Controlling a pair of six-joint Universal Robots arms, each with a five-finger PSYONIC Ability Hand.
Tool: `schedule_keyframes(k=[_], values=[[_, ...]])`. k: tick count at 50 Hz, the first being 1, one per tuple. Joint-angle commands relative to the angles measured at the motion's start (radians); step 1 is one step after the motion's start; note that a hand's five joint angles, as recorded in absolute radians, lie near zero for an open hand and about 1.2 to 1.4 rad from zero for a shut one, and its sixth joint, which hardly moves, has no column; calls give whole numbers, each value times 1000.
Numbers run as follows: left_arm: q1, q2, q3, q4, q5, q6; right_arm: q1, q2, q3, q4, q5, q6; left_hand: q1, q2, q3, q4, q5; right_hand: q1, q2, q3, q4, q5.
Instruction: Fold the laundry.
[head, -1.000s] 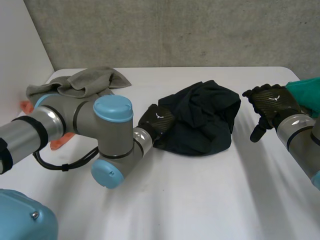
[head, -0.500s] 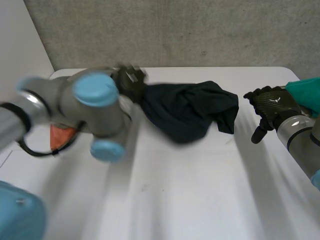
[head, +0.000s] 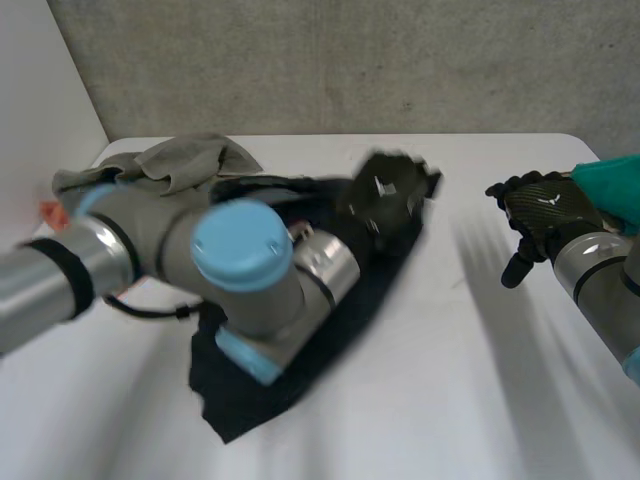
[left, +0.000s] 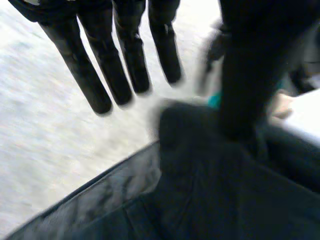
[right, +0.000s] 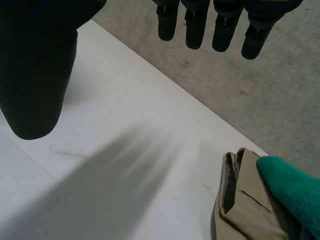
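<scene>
Over dark garment (head: 238, 396) — left robot hand (head: 385, 195) splayed; right robot hand (head: 545, 210) relaxed — tan cloth (right: 241, 196) in wrist view.

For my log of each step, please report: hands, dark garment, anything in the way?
Left hand open over dark garment. Right hand open, empty, apart. Garment spread out, not folded. Grey cloth close by its far edge.

A white surface (head: 470, 400) stands against a grey concrete wall (head: 350, 60). A white panel (head: 35, 90) rises at its left side, with a small orange thing (head: 47, 212) near it.
</scene>
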Motion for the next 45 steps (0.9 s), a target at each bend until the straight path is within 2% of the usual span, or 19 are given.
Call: schedule_keyframes(k=[1, 4, 7, 10, 11, 14, 15, 18, 22, 25, 30, 35, 39, 43, 45], values=[[-6, 144, -178, -20, 0, -11, -6, -2, 1, -6, -10, 4, -309, -358, -377, -371, -369, -55, -36, -33, -33, -47], [16, 242, -241, -14, -32, -6, 3, -8, -5, -11, -28, 3, -374, -423, -442, -436, -434, -55, -36, -33, -33, -47], [43, 371, -331, -17, -104, 11, 17, -20, -14, -17, -77, -2, -395, -443, -463, -457, -455, -55, -36, -33, -33, -47], [69, 485, -431, -40, -199, 29, 34, -28, -27, -14, -175, -48, -392, -441, -460, -454, -452, -55, -36, -33, -33, -47], [80, 532, -484, -68, -250, 29, 37, -25, -28, -9, -234, -104, -360, -409, -428, -422, -420, -55, -36, -33, -33, -47], [96, 614, -589, -169, -324, 22, 40, -16, -27, 6, -338, -218, -211, -259, -278, -272, -271, -55, -36, -33, -33, -47], [99, 629, -612, -206, -338, 19, 38, 4, -30, 29, -396, -300, -181, -229, -249, -243, -241, -55, -36, -33, -33, -47], [103, 667, -704, -331, -353, -4, 32, 61, -60, 99, -447, -455, 9, -39, -58, -52, -51, -55, -36, -33, -33, -47], [100, 677, -791, -477, -356, -75, 35, 150, -131, 182, -439, -572, 45, -3, -23, -17, -15, 3, 23, 26, 25, 12], [99, 674, -834, -520, -359, -145, 37, 217, -177, 216, -451, -599, 43, -6, -25, -19, -18, 68, 87, 90, 90, 77], [99, 622, -857, -485, -376, -198, 41, 302, -237, 195, -493, -640, -13, -62, -81, -75, -73, 141, 161, 164, 163, 150], [120, 562, -854, -415, -408, -158, 52, 366, -264, 156, -487, -674, -142, -191, -210, -204, -202, 159, 179, 182, 181, 168], [125, 510, -850, -335, -430, -104, 58, 409, -277, 132, -468, -675, -239, -288, -307, -301, -300, 291, 311, 313, 313, 300], [117, 490, -848, -270, -440, -67, 63, 434, -281, 87, -465, -663, -146, -194, -214, -208, -206, 654, 674, 677, 677, 663], [109, 479, -848, -224, -447, -38, 64, 435, -283, 51, -461, -642, 36, -13, -32, -26, -24, 1146, 1166, 1169, 1169, 1155]])
